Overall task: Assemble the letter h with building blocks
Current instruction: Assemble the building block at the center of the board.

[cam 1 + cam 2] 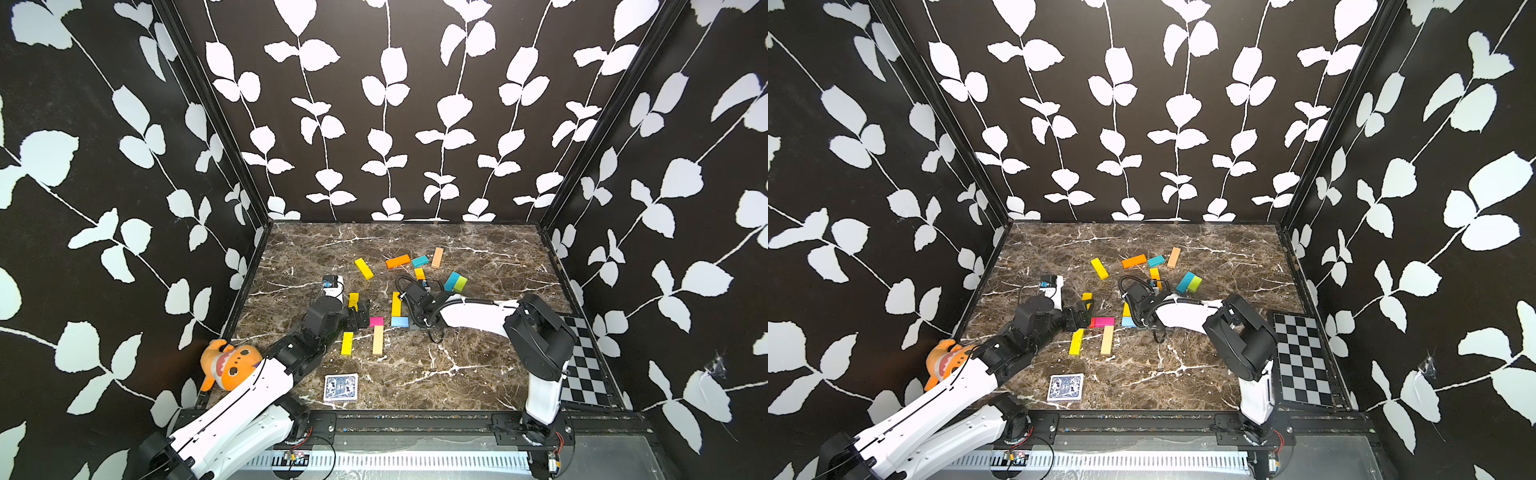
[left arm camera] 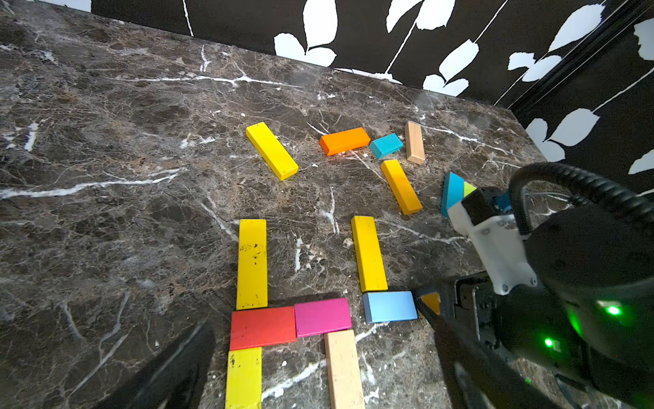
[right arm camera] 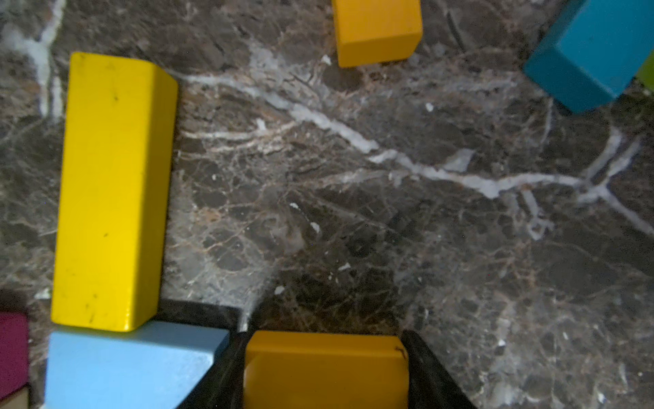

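The letter h lies flat on the marble table: two yellow bars as stem, red and pink bars across, and a tan leg. My left gripper hovers open over the red bar, holding nothing. To the right, another yellow bar meets a light blue block. Right beside the blue block, my right gripper is shut on an orange-yellow block, low over the table.
Loose building blocks lie further back: yellow, orange, teal, tan, orange-yellow, and teal against green. A playing card lies near the front; a plush toy front left; a checkerboard right.
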`<action>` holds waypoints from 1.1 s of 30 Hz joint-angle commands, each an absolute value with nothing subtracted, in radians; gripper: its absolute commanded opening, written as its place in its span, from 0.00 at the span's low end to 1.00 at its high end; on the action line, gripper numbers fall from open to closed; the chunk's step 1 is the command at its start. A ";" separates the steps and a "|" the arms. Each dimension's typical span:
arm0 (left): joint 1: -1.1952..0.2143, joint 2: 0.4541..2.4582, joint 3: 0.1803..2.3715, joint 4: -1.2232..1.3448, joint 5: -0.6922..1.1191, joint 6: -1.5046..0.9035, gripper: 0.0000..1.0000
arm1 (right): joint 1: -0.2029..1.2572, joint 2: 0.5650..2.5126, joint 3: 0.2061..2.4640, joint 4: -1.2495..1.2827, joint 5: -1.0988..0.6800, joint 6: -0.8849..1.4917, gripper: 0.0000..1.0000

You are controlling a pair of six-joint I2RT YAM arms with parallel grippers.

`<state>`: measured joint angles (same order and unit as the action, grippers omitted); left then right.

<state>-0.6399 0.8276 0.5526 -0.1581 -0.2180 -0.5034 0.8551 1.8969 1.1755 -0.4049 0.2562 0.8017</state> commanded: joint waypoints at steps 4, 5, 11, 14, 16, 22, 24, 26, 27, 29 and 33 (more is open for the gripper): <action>-0.642 0.821 0.566 -0.161 -0.224 -0.490 0.99 | 0.854 1.910 1.183 -0.419 0.285 0.818 0.57; -0.642 0.822 0.566 -0.161 -0.224 -0.490 0.99 | 0.854 1.911 1.184 -0.421 0.285 0.818 0.58; -0.642 0.827 0.566 -0.160 -0.222 -0.491 0.99 | 0.854 1.908 1.184 -0.423 0.286 0.821 0.60; -0.642 0.827 0.566 -0.161 -0.224 -0.489 0.99 | 0.854 1.905 1.184 -0.425 0.287 0.821 0.62; -0.643 0.828 0.566 -0.160 -0.224 -0.490 0.99 | 0.854 1.903 1.184 -0.425 0.288 0.821 0.64; -0.641 0.828 0.571 -0.161 -0.224 -0.489 0.99 | 0.854 1.891 1.188 -0.426 0.295 0.818 0.67; -0.641 0.828 0.571 -0.161 -0.223 -0.489 0.99 | 0.854 1.886 1.189 -0.430 0.296 0.818 0.69; -0.642 0.828 0.571 -0.161 -0.223 -0.490 0.99 | 0.854 1.878 1.189 -0.433 0.303 0.818 0.71; -0.642 0.829 0.572 -0.161 -0.221 -0.489 0.99 | 0.854 1.875 1.189 -0.433 0.305 0.817 0.72; -0.642 0.829 0.573 -0.160 -0.220 -0.491 0.99 | 0.854 1.863 1.190 -0.436 0.310 0.815 0.74; -0.643 0.831 0.574 -0.158 -0.219 -0.491 0.99 | 0.854 1.840 1.190 -0.437 0.317 0.811 0.75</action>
